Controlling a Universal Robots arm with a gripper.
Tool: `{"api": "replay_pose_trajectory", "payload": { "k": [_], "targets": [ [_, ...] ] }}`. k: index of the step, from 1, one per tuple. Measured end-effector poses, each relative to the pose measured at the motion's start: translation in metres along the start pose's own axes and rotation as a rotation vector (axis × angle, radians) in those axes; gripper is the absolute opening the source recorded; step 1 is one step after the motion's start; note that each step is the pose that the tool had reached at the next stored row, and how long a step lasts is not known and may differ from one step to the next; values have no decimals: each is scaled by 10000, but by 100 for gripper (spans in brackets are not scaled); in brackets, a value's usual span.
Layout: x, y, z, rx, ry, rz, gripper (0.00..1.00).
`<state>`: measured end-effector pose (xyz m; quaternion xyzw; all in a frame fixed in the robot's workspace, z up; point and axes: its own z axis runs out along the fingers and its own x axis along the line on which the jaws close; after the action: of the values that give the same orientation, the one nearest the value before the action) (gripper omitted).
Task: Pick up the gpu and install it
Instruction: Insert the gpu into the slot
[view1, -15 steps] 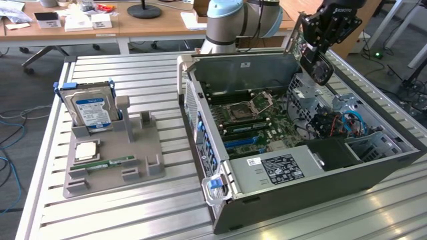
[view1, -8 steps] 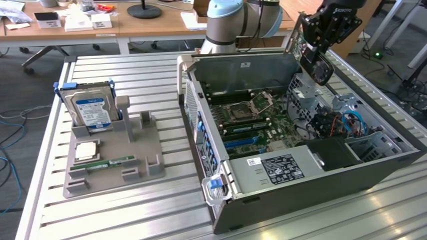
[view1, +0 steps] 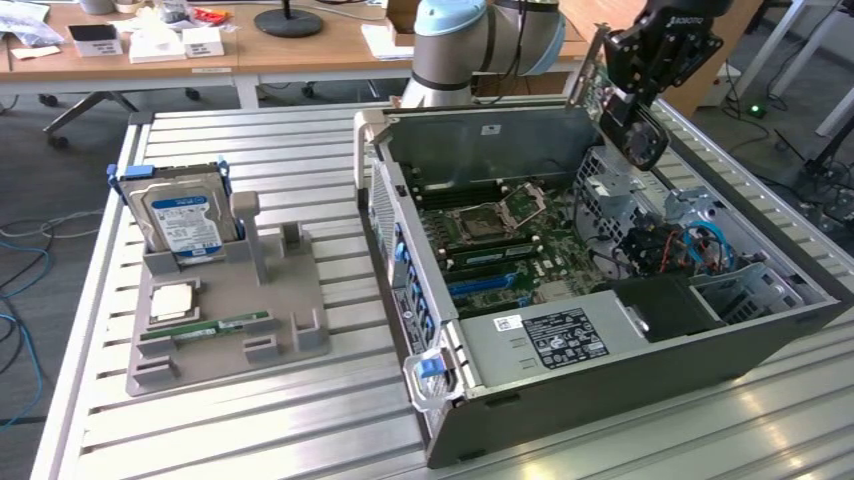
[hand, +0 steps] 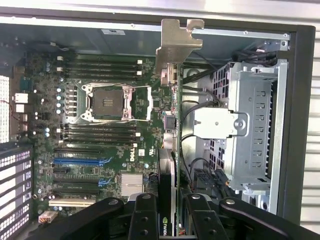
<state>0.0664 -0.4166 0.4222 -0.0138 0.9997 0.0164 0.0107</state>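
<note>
Jaws of my gripper (hand: 172, 215) are pinched narrow on the gpu (hand: 172, 150), holding the card edge-on above the open case (view1: 601, 400) near its far corner, which I judge keeps it clear of the motherboard (hand: 110, 150) slots.

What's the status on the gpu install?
Jaws shut on gpu, held edge-on above open case. Not seated. Drive cage and cables below, to one side.

Lab w/ robot arm (view1: 481, 40), desks (view1: 320, 57)
</note>
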Motion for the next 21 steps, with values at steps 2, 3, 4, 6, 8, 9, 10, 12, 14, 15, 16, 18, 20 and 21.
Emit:
{"api": "replay_pose_trajectory", "payload": {
  "k": [2,3,4,6,8,9,10,12,14,15,16,18,20,21],
  "targets": [
    [0,0,1,-7,10,-310,26],
    [0,0,1,-11,16,-506,26],
    [0,0,1,-15,22,-680,26],
    [0,0,2,-23,34,-1045,26],
    [0,0,2,-31,46,-1399,26],
    [0,0,2,-35,52,-1595,26],
    [0,0,2,-39,58,-1774,26],
    [0,0,3,-47,69,-2133,26],
    [0,0,4,-55,81,-2494,26],
    [0,0,4,-59,88,-2684,26],
    [0,0,4,-63,93,-2863,26],
    [0,0,5,-71,105,-3223,26],
    [0,0,5,-79,117,-3583,26],
    [0,0,6,-83,123,-3773,26]
  ]
}}
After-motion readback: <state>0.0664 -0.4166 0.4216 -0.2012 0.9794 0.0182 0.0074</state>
